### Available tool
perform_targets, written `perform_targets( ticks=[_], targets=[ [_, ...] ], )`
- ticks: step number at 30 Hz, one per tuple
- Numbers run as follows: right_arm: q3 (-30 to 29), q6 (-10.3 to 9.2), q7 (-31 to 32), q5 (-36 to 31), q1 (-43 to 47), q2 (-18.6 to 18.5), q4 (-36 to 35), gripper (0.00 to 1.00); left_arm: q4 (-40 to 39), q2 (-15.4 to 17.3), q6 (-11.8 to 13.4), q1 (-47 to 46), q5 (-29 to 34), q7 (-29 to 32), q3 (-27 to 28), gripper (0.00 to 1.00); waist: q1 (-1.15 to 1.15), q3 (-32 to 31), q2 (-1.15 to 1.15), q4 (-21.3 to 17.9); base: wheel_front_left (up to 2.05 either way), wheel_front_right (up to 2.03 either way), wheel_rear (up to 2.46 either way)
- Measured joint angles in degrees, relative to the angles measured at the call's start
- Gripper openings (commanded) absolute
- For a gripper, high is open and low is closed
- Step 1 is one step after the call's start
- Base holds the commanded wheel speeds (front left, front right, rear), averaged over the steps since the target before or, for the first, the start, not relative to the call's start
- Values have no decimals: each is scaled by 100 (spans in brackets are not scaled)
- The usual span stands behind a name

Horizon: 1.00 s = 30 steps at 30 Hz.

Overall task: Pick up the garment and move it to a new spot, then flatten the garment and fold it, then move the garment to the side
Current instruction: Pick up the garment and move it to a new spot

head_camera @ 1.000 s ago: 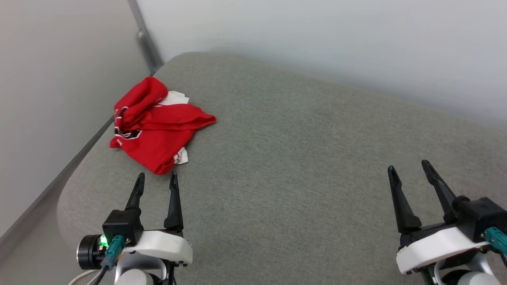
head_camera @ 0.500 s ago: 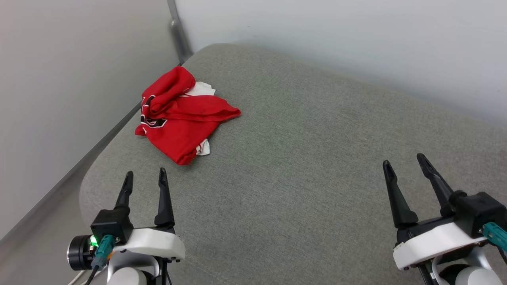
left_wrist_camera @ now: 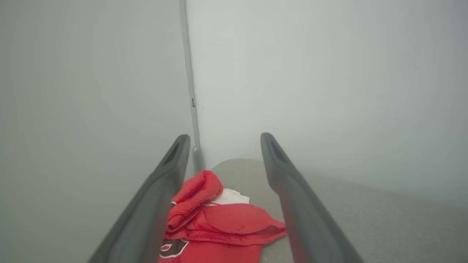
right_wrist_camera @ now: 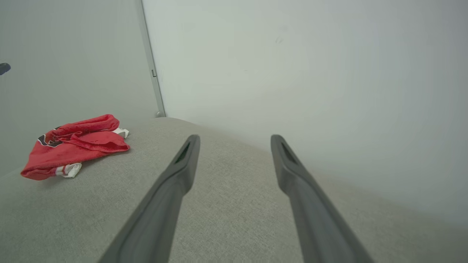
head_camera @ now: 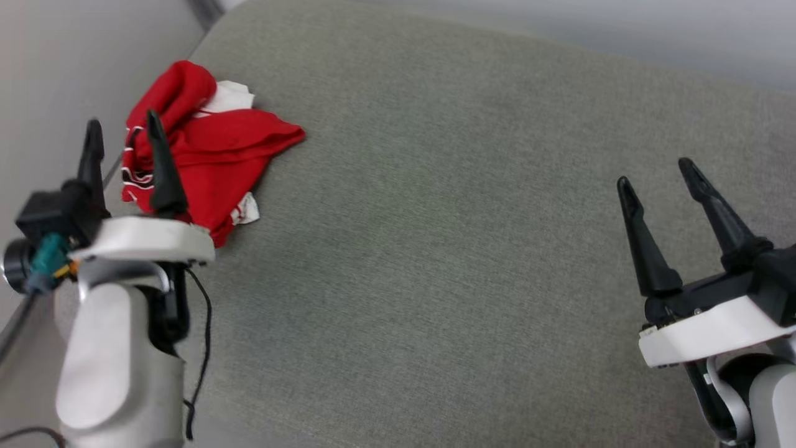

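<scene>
Counting from the head view: one garment [head_camera: 217, 143], two grippers, one grey padded surface [head_camera: 435, 249]. The garment is a crumpled red heap with white bits at its far and near edges. It lies at the surface's far left corner, close by the left wall [head_camera: 56, 56]. Left gripper [head_camera: 122, 121] is raised in front of the heap, its two dark fingers spread wide with nothing between them. One finger overlaps the red in the picture, and contact cannot be judged from this angle. Right gripper [head_camera: 655, 173] is at lower right, well apart from the garment, fingers likewise spread wide and empty over bare grey fabric.

Left wrist view: two fingers, splayed, tips showing against the pale walls. The garment sits low between them, with bunched red folds, one white patch at the back and a scrap of black white-outlined print at the bottom edge. No cloth is pinched. One thin corner strip [left_wrist_camera: 190, 91] runs up where the two walls meet.

Right wrist view: two fingers, wide apart and empty, above the grey surface. The garment is one heap far to that view's left, beside the wall, with white striped trim at its near end.
</scene>
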Motion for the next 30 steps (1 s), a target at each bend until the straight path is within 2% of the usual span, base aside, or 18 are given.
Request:
perform_targets(
  ticks=[5, 8, 13, 18, 25, 26, 27, 28, 30],
  targets=[
    [-64, -1, 19, 29, -254, -135, -175, 100, 285, 601, -221, -983, -264, 860, 212, 100, 1, 586, 0, -323, 0, 0, 0],
    [-46, 0, -19, 58, -388, -159, -243, 100, 487, 980, -353, -1321, -417, 1692, 291, 100, 1, 941, 0, -517, 0, 0, 0],
    [21, 0, -121, 102, -605, -182, -267, 100, 957, 1591, -501, -1657, -745, 3410, 444, 100, 2, 1494, 0, -827, 0, 0, 0],
    [102, 0, -256, 124, -788, -187, -177, 100, 1539, 2061, -499, -1674, -1088, 4827, 690, 100, 1, 1905, 0, -1121, 0, 0, 0],
    [101, -1, -374, 158, -900, -181, -32, 100, 1775, 2276, -275, -1574, -1561, 5817, 1083, 100, 1, 2173, 0, -1399, 0, 0, 0],
    [100, -1, -394, 162, -904, -181, -11, 100, 1757, 2272, -225, -1572, -1599, 5862, 1126, 91, 0, 2179, 0, -1415, 0, 0, 0],
    [103, -1, -407, 163, -906, -177, 15, 100, 1725, 2271, -177, -1548, -1603, 5860, 1144, 27, 1, 2174, 0, -1423, 0, 0, 0],
    [105, -1, -416, 164, -912, -172, 40, 100, 1699, 2260, -138, -1509, -1604, 5831, 1165, 0, 1, 2158, 0, -1432, 0, 0, 0],
    [104, -1, -437, 164, -918, -152, 74, 100, 1641, 2204, -66, -1413, -1584, 5598, 1213, 0, 1, 2097, 0, -1443, 0, 0, 0]
  ],
)
